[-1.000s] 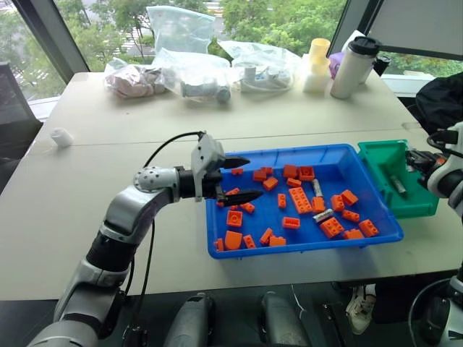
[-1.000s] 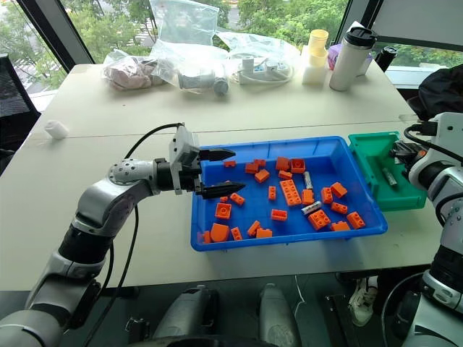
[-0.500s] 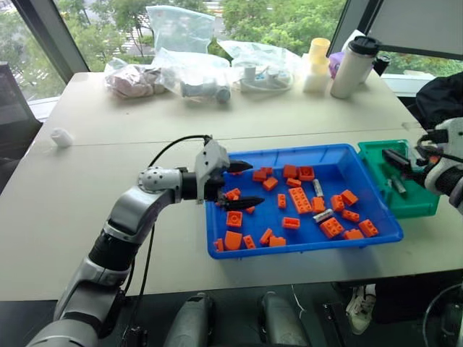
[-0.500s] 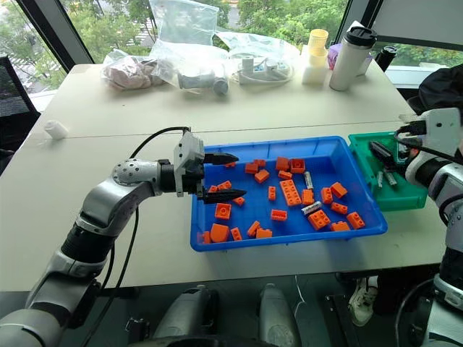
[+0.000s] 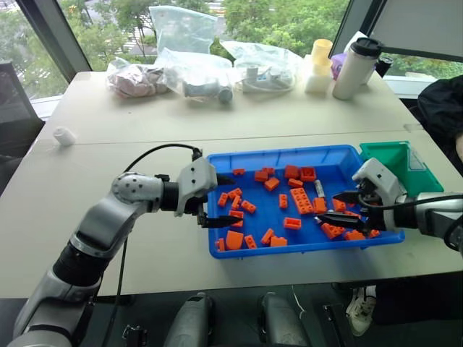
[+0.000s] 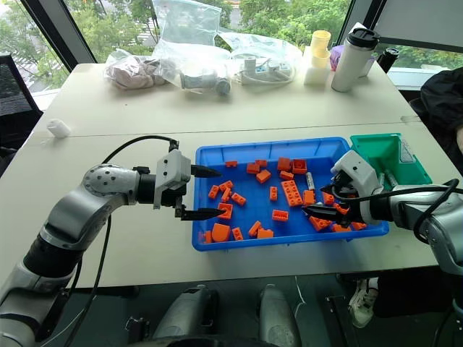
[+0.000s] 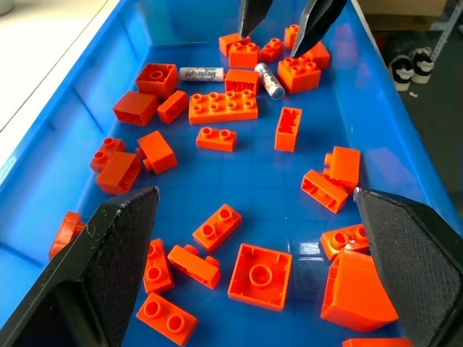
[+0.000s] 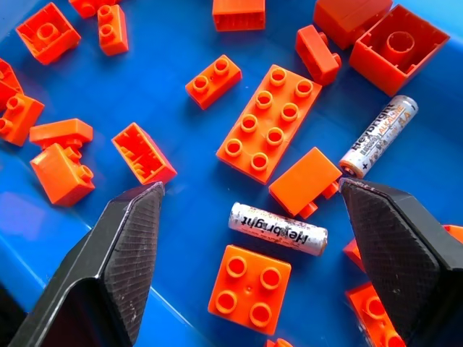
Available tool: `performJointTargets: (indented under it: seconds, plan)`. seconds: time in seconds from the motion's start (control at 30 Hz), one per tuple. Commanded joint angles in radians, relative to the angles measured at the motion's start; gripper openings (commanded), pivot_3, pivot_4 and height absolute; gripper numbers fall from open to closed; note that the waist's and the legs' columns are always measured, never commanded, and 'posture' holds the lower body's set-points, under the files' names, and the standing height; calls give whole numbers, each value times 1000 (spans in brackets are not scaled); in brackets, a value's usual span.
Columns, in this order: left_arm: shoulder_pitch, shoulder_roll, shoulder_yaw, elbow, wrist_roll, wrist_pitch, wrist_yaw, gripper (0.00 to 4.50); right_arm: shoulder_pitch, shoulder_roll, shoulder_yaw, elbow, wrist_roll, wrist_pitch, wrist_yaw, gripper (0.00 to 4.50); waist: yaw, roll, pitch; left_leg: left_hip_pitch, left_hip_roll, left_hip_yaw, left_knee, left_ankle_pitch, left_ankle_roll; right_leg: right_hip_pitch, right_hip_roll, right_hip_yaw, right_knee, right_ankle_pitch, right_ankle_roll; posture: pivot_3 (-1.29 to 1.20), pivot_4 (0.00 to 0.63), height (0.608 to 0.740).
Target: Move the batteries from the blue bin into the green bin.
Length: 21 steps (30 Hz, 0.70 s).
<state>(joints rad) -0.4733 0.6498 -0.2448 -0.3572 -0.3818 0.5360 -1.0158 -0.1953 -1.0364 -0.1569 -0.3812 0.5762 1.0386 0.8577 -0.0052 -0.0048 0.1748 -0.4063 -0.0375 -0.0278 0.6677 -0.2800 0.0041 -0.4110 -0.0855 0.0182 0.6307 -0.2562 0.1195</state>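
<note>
Table | two batteries flat in blue bin, unaligned | right hand spread above | left hand spread

An office-like room: pale tables before big windows overlooking trees.

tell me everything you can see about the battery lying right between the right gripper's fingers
The small silver-grey cylindrical battery lies flat on the floor of the wide bright-blue plastic bin, loose and ungripped. It looks metallic, with dark lettering along its wrap. One end lies against a small orange toy brick, and a square four-stud orange brick sits close beside it. The open right gripper hangs above it, one black finger to each side.
</note>
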Motion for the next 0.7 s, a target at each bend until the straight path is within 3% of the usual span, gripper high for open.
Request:
performJointTargets:
  seconds: [0.03,0.27,0.7]
  plan:
    - [7,3,21,-45,-4,3,16,4500,13,-29,9,-8,-28,-43,13,4269,2,0,0,0,0,0,0,0,0,0,0,0,0,0,0,0,150,740]
    - [7,-1,15,-44,0,-2,23,4500,-13,-47,70,24,-84,-97,35,4269,13,0,0,0,0,0,0,0,0,0,0,0,0,0,0,0,150,740]
    - [8,-26,1,-39,22,-20,36,4500,-129,-89,308,102,-281,-175,88,4269,16,0,0,0,0,1,0,0,0,0,0,0,0,0,0,0,150,740]
